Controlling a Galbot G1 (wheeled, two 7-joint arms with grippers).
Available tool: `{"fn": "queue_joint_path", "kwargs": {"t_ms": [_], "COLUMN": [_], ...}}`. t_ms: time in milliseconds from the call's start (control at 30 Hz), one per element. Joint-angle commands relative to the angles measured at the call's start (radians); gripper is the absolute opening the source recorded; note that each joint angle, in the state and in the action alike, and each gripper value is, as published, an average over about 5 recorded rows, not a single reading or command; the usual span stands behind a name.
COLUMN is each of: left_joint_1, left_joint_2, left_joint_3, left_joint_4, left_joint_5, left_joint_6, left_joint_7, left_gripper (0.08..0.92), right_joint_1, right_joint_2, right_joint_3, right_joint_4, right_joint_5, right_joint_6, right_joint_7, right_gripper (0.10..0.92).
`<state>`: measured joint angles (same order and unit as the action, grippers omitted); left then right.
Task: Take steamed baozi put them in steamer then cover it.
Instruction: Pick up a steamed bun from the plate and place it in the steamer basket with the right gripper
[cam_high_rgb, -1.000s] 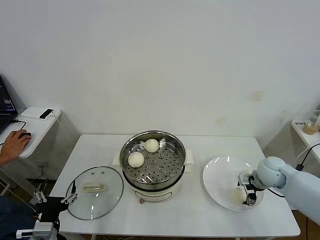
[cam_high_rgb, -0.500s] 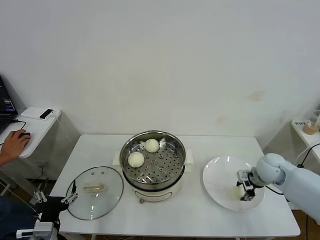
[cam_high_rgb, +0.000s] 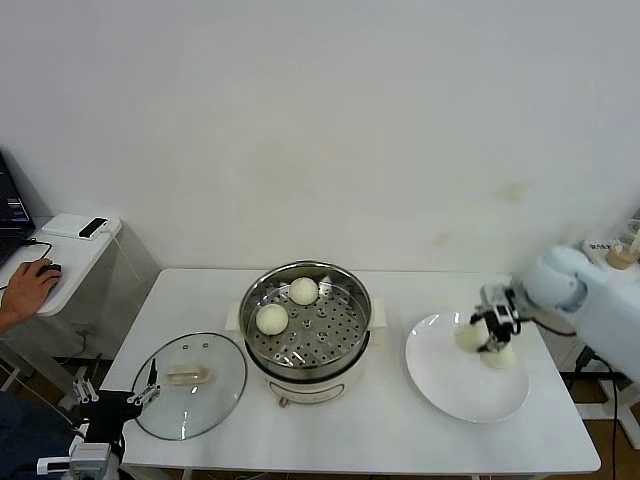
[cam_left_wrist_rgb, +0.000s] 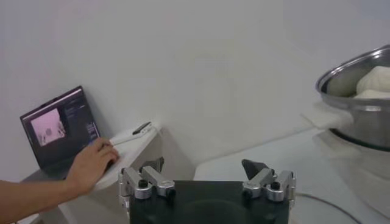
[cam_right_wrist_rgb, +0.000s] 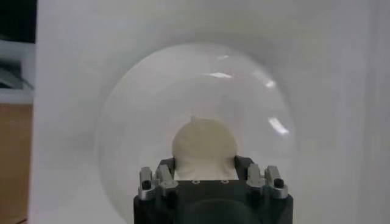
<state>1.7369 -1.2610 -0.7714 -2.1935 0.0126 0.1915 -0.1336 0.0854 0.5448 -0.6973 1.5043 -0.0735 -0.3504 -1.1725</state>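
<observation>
The steamer stands mid-table with two steamed baozi on its perforated tray. My right gripper is shut on a third baozi, lifted above the white plate. Another cream-white bun seems to lie on the plate just under the gripper. The cover lies flat on the table left of the steamer. My left gripper hangs open at the table's front-left corner, beside the cover's rim. The left wrist view catches the steamer's side.
A side desk at the far left holds a laptop and a person's hand on a mouse. A small shelf with a jar stands at the right edge. Bare tabletop lies in front of the steamer.
My right gripper has closed on a baozi and lifted it off the plate, moving up and toward the plate's far side. The left arm has barely shifted.
</observation>
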Motion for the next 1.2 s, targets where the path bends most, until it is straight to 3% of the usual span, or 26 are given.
{"fn": "queue_joint_path", "kwargs": {"t_ms": [33,333,600,1200], "left_joint_1": [-0.002,-0.001,0.006,0.025], "left_joint_2": [0.004,0.002,-0.011,-0.026], "left_joint_3": [0.001,-0.011,-0.026,-0.055], "left_joint_4": [0.000,0.005,-0.009,-0.033], "left_joint_5": [-0.002,-0.005,-0.003,-0.005], "left_joint_6": [0.000,0.000,0.001,0.000], "left_joint_7": [0.000,0.000,0.000,-0.001], "left_gripper": [0.823,0.823,0.823,0.823], "right_joint_1": [0.329,0.462,0.424,0.397], "right_joint_2": [0.134,0.351,0.464,0.631], "right_joint_3": [-0.136,-0.263,-0.372,-0.579], "right_joint_4": [-0.040,-0.030,0.025,0.002], "right_joint_5": [0.116,0.223,0.266,0.053], "right_joint_6": [-0.001,0.010,0.114,0.401], "right_joint_7": [0.003,0.092,0.146,0.179], "right_gripper": [0.611,0.611,0.611,0.611]}}
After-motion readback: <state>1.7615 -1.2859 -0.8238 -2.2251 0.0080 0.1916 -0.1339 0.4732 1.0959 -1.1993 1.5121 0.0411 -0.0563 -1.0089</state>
